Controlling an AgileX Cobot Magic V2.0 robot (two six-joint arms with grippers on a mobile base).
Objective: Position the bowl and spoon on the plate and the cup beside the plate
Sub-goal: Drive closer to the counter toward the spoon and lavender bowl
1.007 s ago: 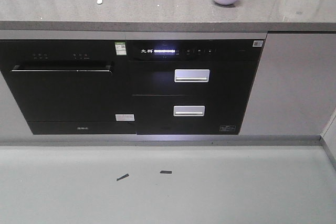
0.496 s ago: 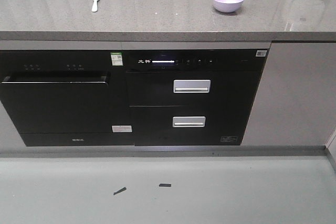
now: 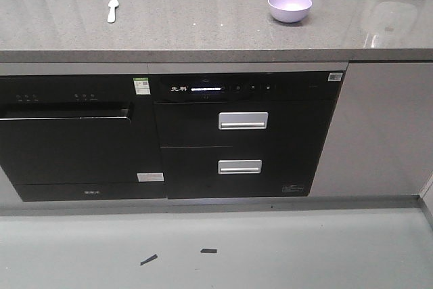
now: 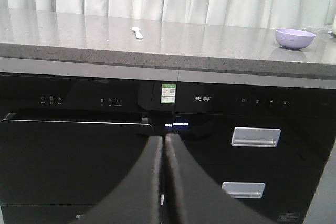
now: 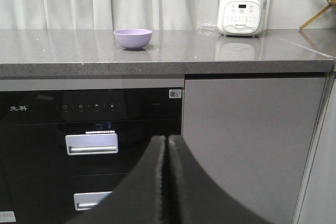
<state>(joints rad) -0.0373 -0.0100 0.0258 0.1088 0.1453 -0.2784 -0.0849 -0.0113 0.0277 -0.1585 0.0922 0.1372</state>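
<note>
roll in close and square to the counter [image 3: 203, 28] before raising either arm; plan a top-down grasp with jaws opened first. left fingers [image 4: 149, 174] pressed together on nothing, right fingers [image 5: 152, 174] likewise. lavender bowl [image 3: 290, 7], glossy, upright, empty, toward the counter's right. pale spoon [image 3: 112, 10] flat, well apart to the left, scoop pointing away. plate and cup not in view.

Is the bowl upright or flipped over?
Upright: the bowl sits base-down on the counter, rim level, open side up, and looks empty.
</note>
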